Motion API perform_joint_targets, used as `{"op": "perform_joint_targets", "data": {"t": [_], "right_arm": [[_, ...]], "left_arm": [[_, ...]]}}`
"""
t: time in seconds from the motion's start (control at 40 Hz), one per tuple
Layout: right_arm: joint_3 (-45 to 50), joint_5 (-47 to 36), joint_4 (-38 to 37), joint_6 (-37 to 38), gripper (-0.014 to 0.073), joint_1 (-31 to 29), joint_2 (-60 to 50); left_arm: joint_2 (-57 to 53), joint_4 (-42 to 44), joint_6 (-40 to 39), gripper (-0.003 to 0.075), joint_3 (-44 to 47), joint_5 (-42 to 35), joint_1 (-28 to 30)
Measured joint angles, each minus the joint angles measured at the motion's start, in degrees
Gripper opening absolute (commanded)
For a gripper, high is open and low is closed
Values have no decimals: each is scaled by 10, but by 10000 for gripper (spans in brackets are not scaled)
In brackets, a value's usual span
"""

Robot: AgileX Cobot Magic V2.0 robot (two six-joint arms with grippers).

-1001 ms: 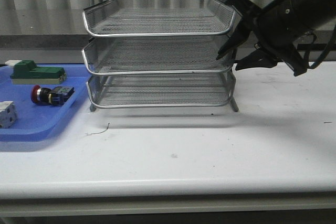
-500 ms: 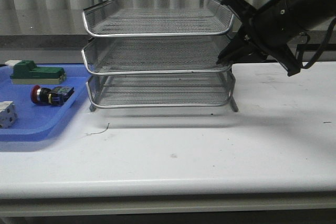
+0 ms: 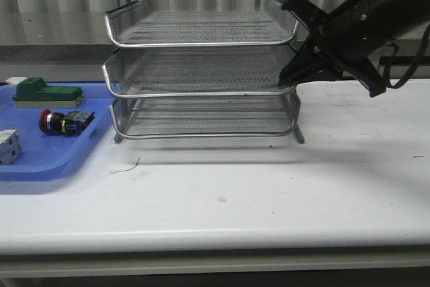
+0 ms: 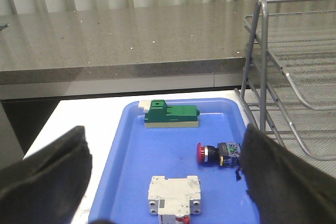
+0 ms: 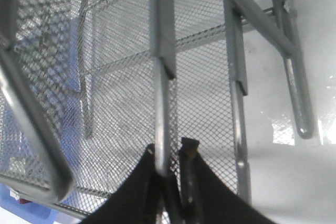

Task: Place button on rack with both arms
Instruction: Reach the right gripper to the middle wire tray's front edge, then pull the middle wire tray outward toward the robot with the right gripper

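The button (image 3: 64, 121), red head with a black body, lies on its side in the blue tray (image 3: 40, 166). In the left wrist view the button (image 4: 218, 153) lies just inside the right-hand finger (image 4: 283, 177). My left gripper (image 4: 165, 134) is open and empty above the tray, and is out of the front view. The silver wire-mesh rack (image 3: 201, 44) stands mid-table. My right gripper (image 3: 287, 80) is shut on the rim of the rack's middle tier at its right end. In the right wrist view the fingers (image 5: 152, 182) pinch a rim rod (image 5: 160, 103).
A green-and-white block (image 3: 47, 92) and a white cube-like part (image 3: 8, 146) share the blue tray with the button. A grey counter (image 4: 131, 40) runs behind the table. A small wire scrap (image 3: 127, 166) lies in front of the rack.
My right gripper was already half open at the rack and has shut on the middle tier's right rim. That tier has shifted slightly left. The button and tray have not moved.
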Motion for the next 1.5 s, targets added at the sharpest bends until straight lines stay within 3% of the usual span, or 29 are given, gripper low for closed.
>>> {"op": "perform_joint_targets", "data": {"t": [0.3,0.85,1.28,1.35,1.5], "right_arm": [[27,13,-12,-18,95,0,-20],[171,23,-15,-65,95,1,-134],[270,35,35,-106,105,1,-193],[274,35,45,-117,176,1,-195],[279,42,62,-148,413,1,-195]], "left_arm": [[0,0,0,545,0,0,0],[0,0,0,545,0,0,0],[0,0,0,545,0,0,0],[0,0,0,545,0,0,0],[0,0,0,545,0,0,0]]}}
